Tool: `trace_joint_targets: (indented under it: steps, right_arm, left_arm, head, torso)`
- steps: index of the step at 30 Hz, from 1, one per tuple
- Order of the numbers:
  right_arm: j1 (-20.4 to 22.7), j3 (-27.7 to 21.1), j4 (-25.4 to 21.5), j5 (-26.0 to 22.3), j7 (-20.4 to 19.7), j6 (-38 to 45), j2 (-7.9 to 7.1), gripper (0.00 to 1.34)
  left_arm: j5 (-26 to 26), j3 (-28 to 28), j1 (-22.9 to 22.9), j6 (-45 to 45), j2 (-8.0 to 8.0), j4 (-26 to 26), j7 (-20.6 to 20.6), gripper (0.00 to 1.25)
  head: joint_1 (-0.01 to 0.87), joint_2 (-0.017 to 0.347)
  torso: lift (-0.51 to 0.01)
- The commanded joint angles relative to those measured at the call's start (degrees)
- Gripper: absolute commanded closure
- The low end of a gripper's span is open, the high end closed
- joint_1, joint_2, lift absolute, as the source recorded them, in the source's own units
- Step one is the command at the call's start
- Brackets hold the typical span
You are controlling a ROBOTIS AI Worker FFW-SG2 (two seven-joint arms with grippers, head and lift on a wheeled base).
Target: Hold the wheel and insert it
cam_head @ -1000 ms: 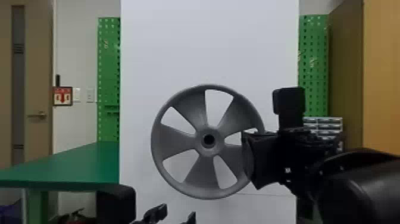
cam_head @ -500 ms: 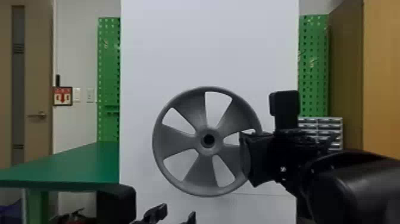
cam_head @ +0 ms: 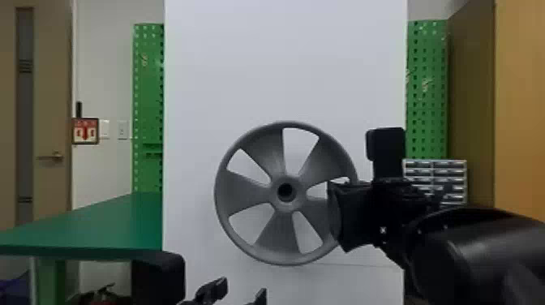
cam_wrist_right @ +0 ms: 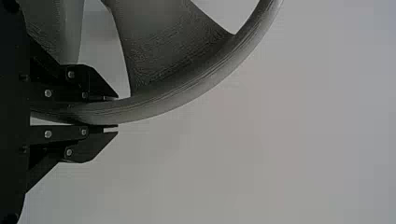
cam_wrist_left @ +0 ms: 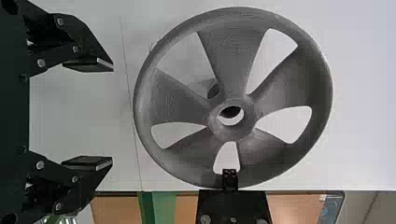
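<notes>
Right tool (cam_head: 348, 215): clamped on wheel (cam_head: 247, 192) rim
Left tool (cam_head: 243, 288): fingers spread
Wheel pose: upright, just beyond left tool's fingertips, apart

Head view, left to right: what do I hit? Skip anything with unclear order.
Door → red sign → wall switches → left green pegboard → wheel → right gripper, jaws at the wheel's rim → small drawers → wooden panel.

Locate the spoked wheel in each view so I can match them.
Head view: gray spoked wheel, just below centre.
Left wrist view: near centre, beyond the open left gripper.
Right wrist view: in part, its rim held by the right gripper.
Shared landmark: the right gripper, at the rim.
</notes>
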Motion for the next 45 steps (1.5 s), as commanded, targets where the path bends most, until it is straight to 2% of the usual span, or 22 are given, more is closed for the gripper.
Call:
trace_joint_targets:
  steps: [1, 26, 45]
  right_arm:
    - [-0.38, 0.23, 1.51, 0.01, 0.09, -1.52, 0.05, 1.13]
    - [-2.58, 0.58, 6.69, 0.62, 0.09, -4.94, 0.05, 1.13]
    - [-1.96, 2.52, 5.9, -1.58, -2.9, -4.68, 0.05, 1.13]
  left_arm:
    - [0.05, 0.0, 0.02, 0.0, 0.0, 0.02, 0.0, 0.53]
    - [-0.13, -0.09, -0.15, 0.0, 0.0, 0.02, 0.0, 0.53]
    - [-0.04, 0.0, -0.07, 0.0, 0.0, 0.02, 0.0, 0.53]
  head:
    - [0.005, 0.107]
    - [0.005, 0.109]
    - [0.005, 0.109]
  torso:
    - [-0.479]
    - [-0.479]
    - [-0.479]
